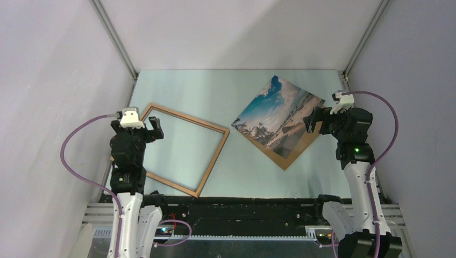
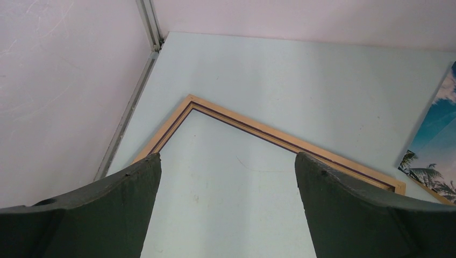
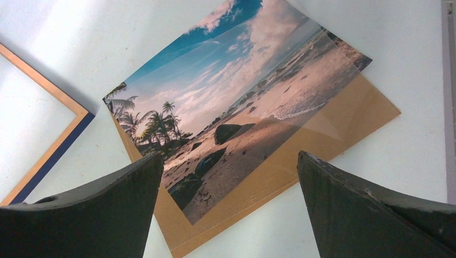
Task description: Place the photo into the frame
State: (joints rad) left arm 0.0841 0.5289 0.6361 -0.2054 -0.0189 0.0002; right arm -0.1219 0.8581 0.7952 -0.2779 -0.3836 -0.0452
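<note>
Parted wide and empty at both the left gripper [image 2: 227, 161] and the right gripper [image 3: 230, 158]. Right below the right one, face up and askew on the brown backing board [image 3: 344, 123], on the right half of the table [image 1: 236, 172]: the photo [image 3: 236, 91]. Possibly a clear sheet over part of it; hard to tell. Well apart to the left, flat under the left gripper, wood face up: the frame [image 1: 185, 117]. Probably light, thin and floppy, glossy enough to slide, easy to crease or smudge. Best pinched gently at a corner or edge running past the board, then lifted low and level, never squeezed mid-sheet.
</note>
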